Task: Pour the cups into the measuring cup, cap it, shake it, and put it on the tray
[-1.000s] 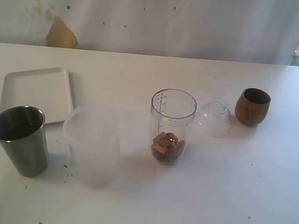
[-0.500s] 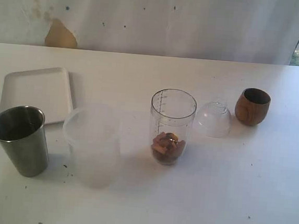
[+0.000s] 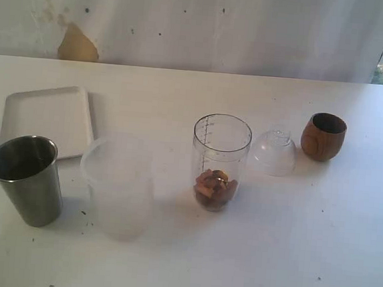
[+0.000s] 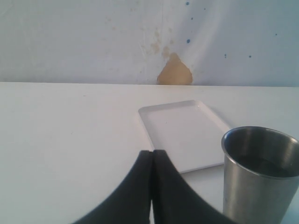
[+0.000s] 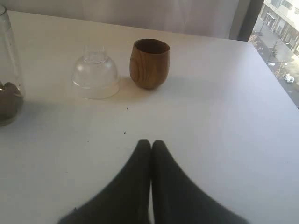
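The clear measuring cup stands upright mid-table with brown pieces in its bottom; its edge shows in the right wrist view. The steel tumbler stands at the front left, close beside my left gripper, which is shut and empty. The brown wooden cup stands at the right, upright. A clear domed cap rests rim-down between it and the measuring cup. My right gripper is shut, empty, well short of the wooden cup. The white tray lies at the left. Neither gripper shows in the exterior view.
A wide frosted plastic cup stands between the tumbler and the measuring cup. A white wall with a tan stain runs behind the table's far edge. A window lies past the table's right side.
Nothing on the table has moved across the exterior frames.
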